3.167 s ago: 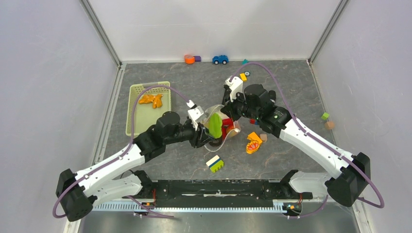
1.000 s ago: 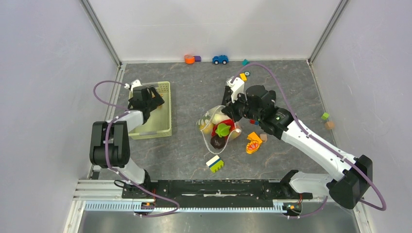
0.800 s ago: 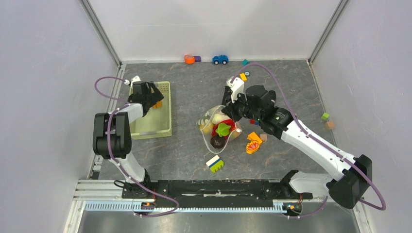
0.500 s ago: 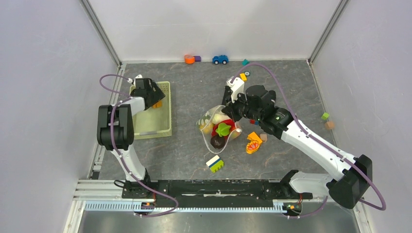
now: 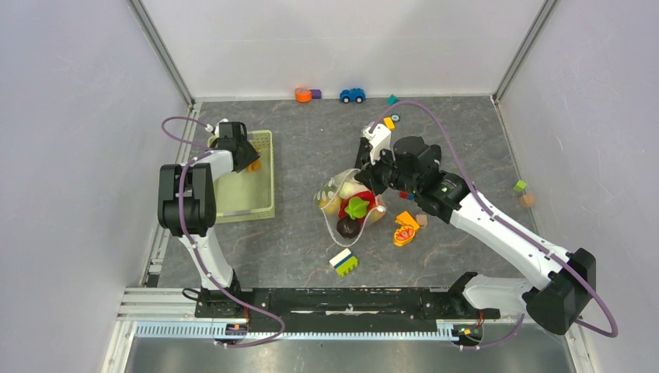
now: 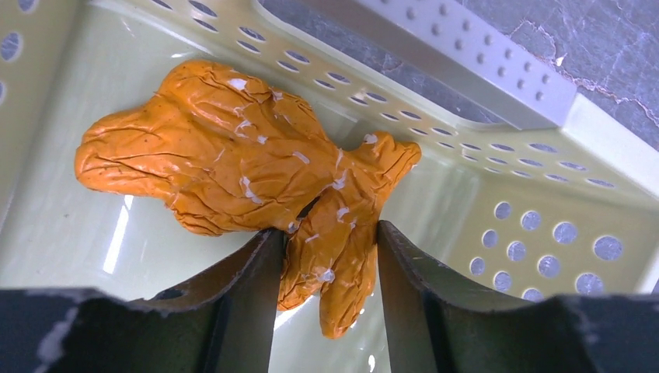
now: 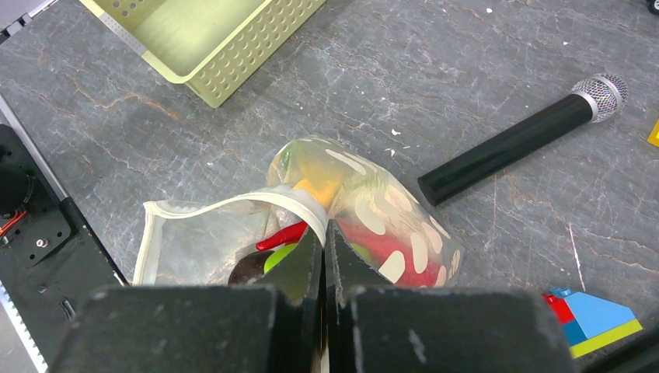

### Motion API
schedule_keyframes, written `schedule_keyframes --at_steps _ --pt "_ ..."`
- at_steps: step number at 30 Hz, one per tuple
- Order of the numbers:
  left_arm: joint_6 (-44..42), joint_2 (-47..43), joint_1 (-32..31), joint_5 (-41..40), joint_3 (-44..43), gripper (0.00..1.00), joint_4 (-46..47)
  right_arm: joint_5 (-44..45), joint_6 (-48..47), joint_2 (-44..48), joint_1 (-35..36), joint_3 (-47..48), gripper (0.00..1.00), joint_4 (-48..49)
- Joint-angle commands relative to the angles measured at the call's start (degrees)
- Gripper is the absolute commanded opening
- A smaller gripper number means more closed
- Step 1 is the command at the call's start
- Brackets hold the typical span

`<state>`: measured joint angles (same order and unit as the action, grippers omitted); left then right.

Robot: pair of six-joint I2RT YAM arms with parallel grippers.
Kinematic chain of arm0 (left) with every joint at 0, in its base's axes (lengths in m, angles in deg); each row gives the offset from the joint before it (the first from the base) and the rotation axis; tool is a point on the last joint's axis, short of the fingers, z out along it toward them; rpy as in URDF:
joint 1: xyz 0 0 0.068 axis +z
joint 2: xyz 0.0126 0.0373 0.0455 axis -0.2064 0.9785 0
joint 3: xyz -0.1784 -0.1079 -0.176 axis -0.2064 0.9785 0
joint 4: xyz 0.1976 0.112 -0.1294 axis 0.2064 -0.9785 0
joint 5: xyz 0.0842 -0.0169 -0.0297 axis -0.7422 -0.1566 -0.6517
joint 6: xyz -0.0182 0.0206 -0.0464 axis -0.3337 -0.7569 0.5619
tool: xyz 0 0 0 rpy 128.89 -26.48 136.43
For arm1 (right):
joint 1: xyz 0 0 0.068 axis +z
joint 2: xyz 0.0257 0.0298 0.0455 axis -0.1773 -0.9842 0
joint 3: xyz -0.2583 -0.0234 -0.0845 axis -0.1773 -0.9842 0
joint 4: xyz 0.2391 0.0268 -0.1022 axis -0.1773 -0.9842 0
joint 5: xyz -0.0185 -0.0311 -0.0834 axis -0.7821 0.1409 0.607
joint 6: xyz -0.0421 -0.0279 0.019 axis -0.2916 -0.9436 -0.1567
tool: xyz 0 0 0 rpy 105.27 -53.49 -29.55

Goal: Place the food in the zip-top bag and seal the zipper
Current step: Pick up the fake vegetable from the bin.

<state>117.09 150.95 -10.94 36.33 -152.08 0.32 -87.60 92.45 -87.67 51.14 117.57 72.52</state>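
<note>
The zip-top bag (image 5: pixel 350 206) lies mid-table with its mouth held up, clear with pale dots (image 7: pixel 388 225). My right gripper (image 7: pixel 324 233) is shut on its rim, right at the whitish zipper (image 7: pixel 233 203). Inside the bag are a red chili (image 7: pixel 284 235), a green piece (image 5: pixel 357 207) and a dark purple piece (image 5: pixel 347 227). My left gripper (image 6: pixel 330 233) reaches into the pale green basket (image 5: pixel 233 198). Its two fingers press the sides of the lower lobe of a wrinkled orange food piece (image 6: pixel 233 148) lying on the basket floor.
A black microphone (image 7: pixel 513 140) lies beyond the bag. An orange-and-red lumpy toy (image 5: pixel 406 228) and a stacked block (image 5: pixel 343 262) sit near the bag. A blue car (image 5: pixel 352 95) and small blocks (image 5: pixel 303 95) line the back wall. Two more blocks (image 5: pixel 522 192) lie at the right.
My left gripper moved toward the far end of the basket and its jaws are now closing onto the orange piece. The right gripper and the bag have stayed put.
</note>
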Motion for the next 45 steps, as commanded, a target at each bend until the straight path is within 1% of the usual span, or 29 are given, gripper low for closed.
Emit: schedule_keyframes --at_steps 1,5,14,19,24,27,31,35,37,39,41,42,44,45 --pt "1.9 1.7 -2.0 -0.2 -0.1 0.49 -5.2 -0.4 0.2 1.6 0.2 0.5 0.00 3.3" --pt "1.9 -0.3 -2.0 -1.7 1.0 0.40 -5.4 0.3 0.1 2.1 0.2 0.2 0.00 3.3" --pt "1.9 -8.9 -2.1 -4.9 5.8 0.29 -4.3 0.0 0.2 2.6 0.2 -0.1 0.00 3.4" --pt "2.2 -13.6 -2.1 -5.4 9.3 0.20 -1.5 0.2 0.2 2.3 0.3 0.0 0.00 3.4" --pt "2.1 -16.8 -2.1 -4.6 11.0 0.15 -0.3 -0.3 0.3 2.1 0.2 0.1 0.00 3.4" --pt "2.6 -18.7 -2.1 -4.1 11.8 0.14 0.3 0.5 0.2 2.0 0.2 0.1 0.00 3.3" --pt "2.8 -22.1 -2.1 0.7 13.1 0.14 2.5 -0.2 0.1 1.7 0.3 0.4 0.00 3.4" --pt "0.9 -29.0 -3.1 5.5 15.5 0.13 5.3 -0.1 -0.1 1.1 0.2 0.5 0.00 3.4" --pt "-1.5 -33.0 -4.5 10.6 16.5 0.13 7.4 -0.2 -0.5 0.9 0.2 0.6 0.00 3.5" --pt "-3.9 -37.4 -7.3 14.2 17.3 0.13 9.1 -0.1 -0.7 0.5 0.2 0.8 0.00 3.2" --pt "-8.3 -41.4 -11.4 16.5 17.5 0.09 9.4 -0.2 -0.8 0.3 0.2 1.0 0.00 3.0" --pt "-10.4 -43.0 -13.9 18.8 17.4 0.09 9.0 -0.5 -0.8 0.3 0.1 1.1 0.00 3.0" --pt "-14.6 -45.8 -17.9 26.8 17.6 0.09 8.6 -0.4 -0.9 0.3 0.2 1.2 0.00 3.0" --pt "-16.7 -47.2 -19.7 32.0 18.0 0.11 8.9 -0.3 -1.0 0.1 0.2 1.2 0.00 3.0"
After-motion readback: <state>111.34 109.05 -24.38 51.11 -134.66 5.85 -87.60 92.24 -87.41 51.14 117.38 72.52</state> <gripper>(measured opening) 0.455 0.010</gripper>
